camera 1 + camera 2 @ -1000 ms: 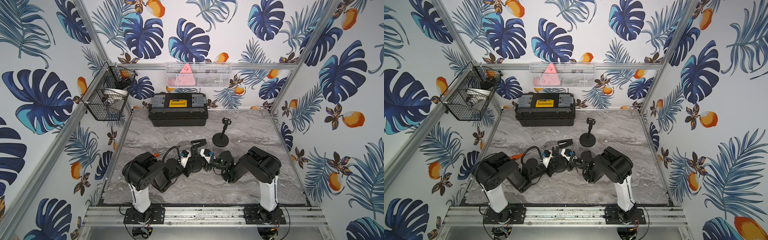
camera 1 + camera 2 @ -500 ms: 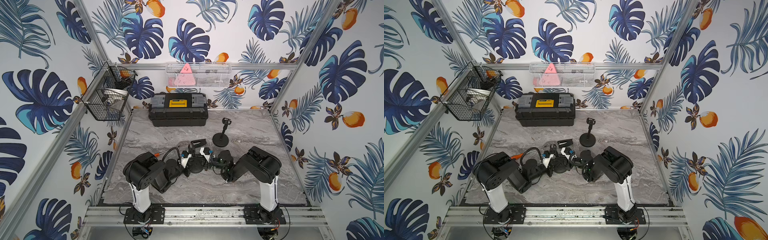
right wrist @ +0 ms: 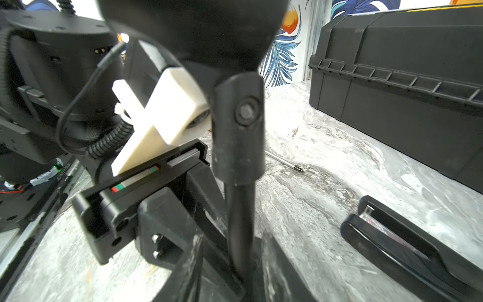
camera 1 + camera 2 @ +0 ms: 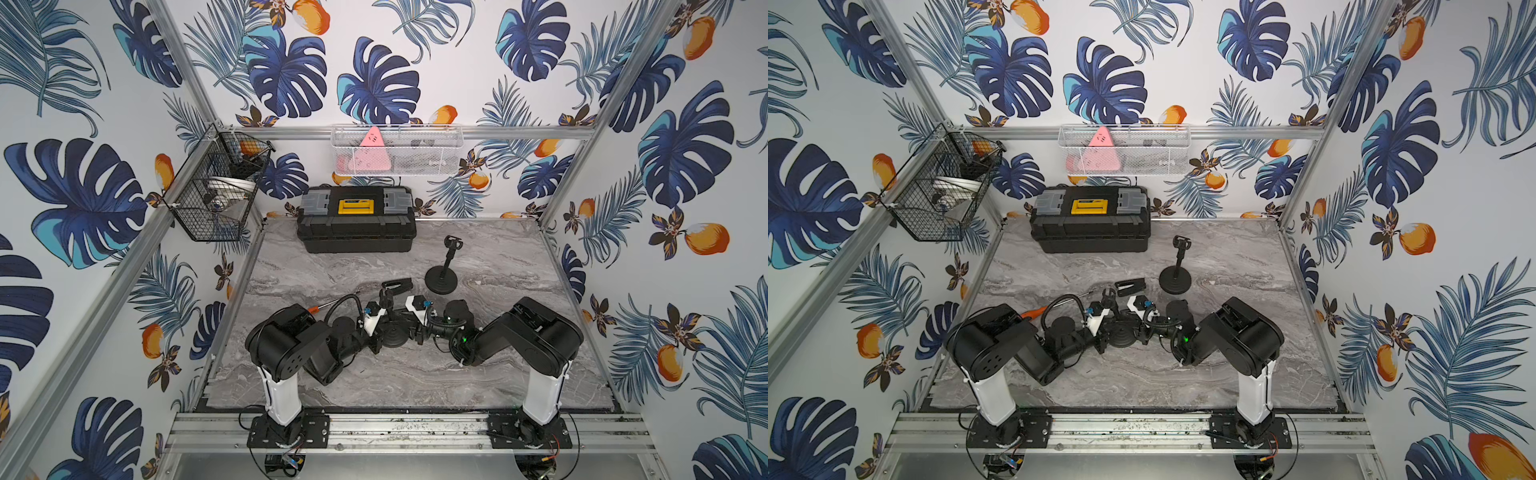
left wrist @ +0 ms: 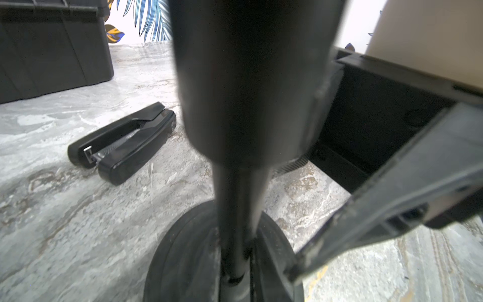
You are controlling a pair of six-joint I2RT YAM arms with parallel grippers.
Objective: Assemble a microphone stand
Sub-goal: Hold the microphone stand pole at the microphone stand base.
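Microphone stand [image 4: 392, 335] upright at the near centre of the tabletop [image 4: 374, 386], with both arms meeting at it. In both top views the wrists crowd its round base [image 4: 1121, 336], and the set of the jaws cannot be read there. The right wrist view shows the left gripper [image 4: 380, 334] reaching in low, its jaws closed on the pole [image 3: 239, 222] just above the base. The left wrist view shows the right gripper [image 4: 409, 330] part open; one finger [image 5: 366, 209] stands clear of the pole, and the jaws clamp nothing. The wrist views identify the stapler [image 5: 122, 141] lying behind the stand, and the right wrist view shows the screwdriver [image 3: 287, 164] tip. Its orange handle appears only from above. Only the top views show a second stand [image 4: 441, 283], with base, pole and clip, behind and to the right of the work.
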